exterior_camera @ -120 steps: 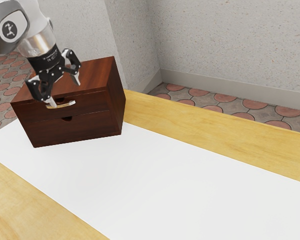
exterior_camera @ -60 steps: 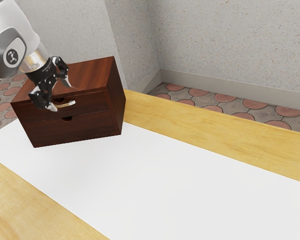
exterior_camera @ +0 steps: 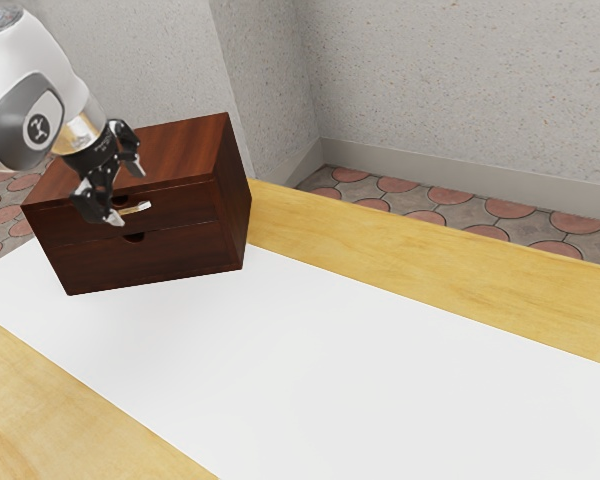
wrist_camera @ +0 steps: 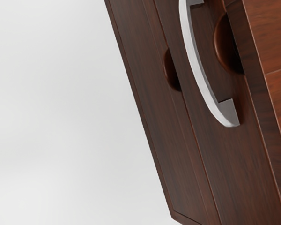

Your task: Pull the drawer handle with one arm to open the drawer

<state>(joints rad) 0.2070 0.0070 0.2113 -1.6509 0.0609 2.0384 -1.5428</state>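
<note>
A dark wooden cabinet (exterior_camera: 195, 150) with two drawers stands at the back of the white mat, on the exterior view's left. Its upper drawer (exterior_camera: 185, 203) sits flush with the front and carries a curved metal handle (exterior_camera: 135, 207). My gripper (exterior_camera: 102, 212) is open at the handle's left end, close against the drawer front, with the hand tilted down from the upper left. The wrist view looks along the cabinet front (wrist_camera: 215, 164) and shows the handle (wrist_camera: 196, 70) arching over its recess, just ahead of the hand.
The lower drawer (exterior_camera: 160, 255) has only a small finger notch (exterior_camera: 133, 237). A white mat (exterior_camera: 310, 360) covers the wooden table (exterior_camera: 460, 270). A grey wall (exterior_camera: 430, 70) and a tiled floor (exterior_camera: 500, 215) lie behind.
My hand has turned and moved down a little, its lower finger still by the handle's left end. The drawer has not moved.
</note>
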